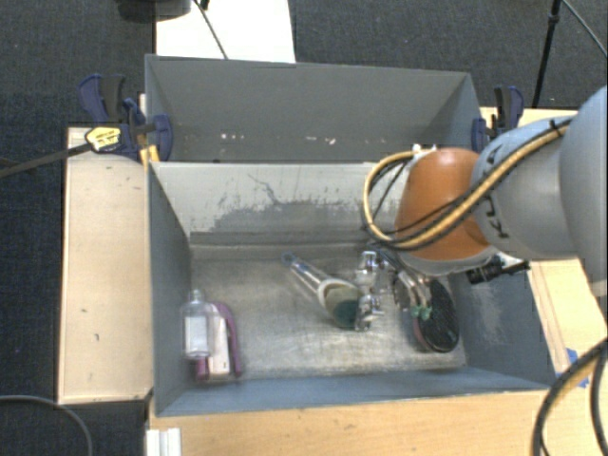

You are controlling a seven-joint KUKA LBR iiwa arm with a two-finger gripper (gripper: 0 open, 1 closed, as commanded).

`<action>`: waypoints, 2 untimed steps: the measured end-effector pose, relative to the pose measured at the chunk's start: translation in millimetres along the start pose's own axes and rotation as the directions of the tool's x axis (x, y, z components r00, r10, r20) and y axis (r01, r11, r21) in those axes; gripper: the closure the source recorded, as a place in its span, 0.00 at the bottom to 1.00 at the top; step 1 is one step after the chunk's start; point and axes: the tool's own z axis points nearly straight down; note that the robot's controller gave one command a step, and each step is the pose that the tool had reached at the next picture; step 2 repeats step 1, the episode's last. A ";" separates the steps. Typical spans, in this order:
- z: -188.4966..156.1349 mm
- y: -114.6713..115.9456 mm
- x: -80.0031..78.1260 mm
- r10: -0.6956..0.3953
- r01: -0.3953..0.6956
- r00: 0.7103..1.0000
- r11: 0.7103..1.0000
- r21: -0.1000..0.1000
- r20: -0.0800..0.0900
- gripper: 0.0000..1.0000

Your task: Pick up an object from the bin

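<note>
We see the jaws low in the grey bin, right of its middle, down at the dark green rounded head of a clear-handled tool. How far they stand open, and whether they have hold of it, we cannot tell. The tool's handle runs up and left across the floor. Just right of the jaws lies a dark oval thing. Well apart, in the near left corner, a small clear bottle rests against a purple piece.
</note>
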 end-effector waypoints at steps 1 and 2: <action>-138.5 14.3 1.7 0.007 -0.007 1.000 1.000 0.000 0.009 1.00; -138.5 14.3 1.7 0.007 -0.007 1.000 1.000 0.000 0.009 1.00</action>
